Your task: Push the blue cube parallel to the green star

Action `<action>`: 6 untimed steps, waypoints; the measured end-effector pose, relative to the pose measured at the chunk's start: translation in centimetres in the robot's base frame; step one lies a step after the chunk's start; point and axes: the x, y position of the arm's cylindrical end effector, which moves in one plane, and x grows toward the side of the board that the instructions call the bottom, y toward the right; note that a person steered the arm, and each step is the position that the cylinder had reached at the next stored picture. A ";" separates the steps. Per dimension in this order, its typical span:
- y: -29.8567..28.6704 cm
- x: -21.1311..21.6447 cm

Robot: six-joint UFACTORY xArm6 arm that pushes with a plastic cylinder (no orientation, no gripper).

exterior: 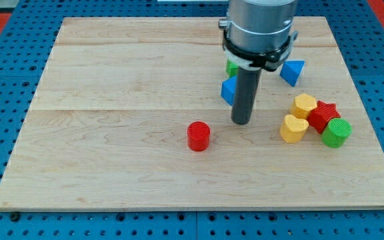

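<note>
The blue cube [228,89] sits right of the board's middle, partly hidden behind my rod. A green block [232,67], probably the green star, shows only as a small piece just above the cube, mostly hidden by the arm. My tip [241,122] rests on the board just below and to the right of the blue cube, close to it. The arm's grey body covers the area above the cube.
A red cylinder [198,136] lies left of my tip. A blue triangular block [293,71] lies at the upper right. At the right, a yellow block [305,105], a yellow heart [293,128], a red star [323,115] and a green cylinder [337,133] cluster together on the wooden board [112,100].
</note>
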 end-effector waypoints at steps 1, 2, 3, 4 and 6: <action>0.2 -4.3; -2.2 -4.7; -7.8 -4.7; -7.7 -2.9; 0.8 -5.7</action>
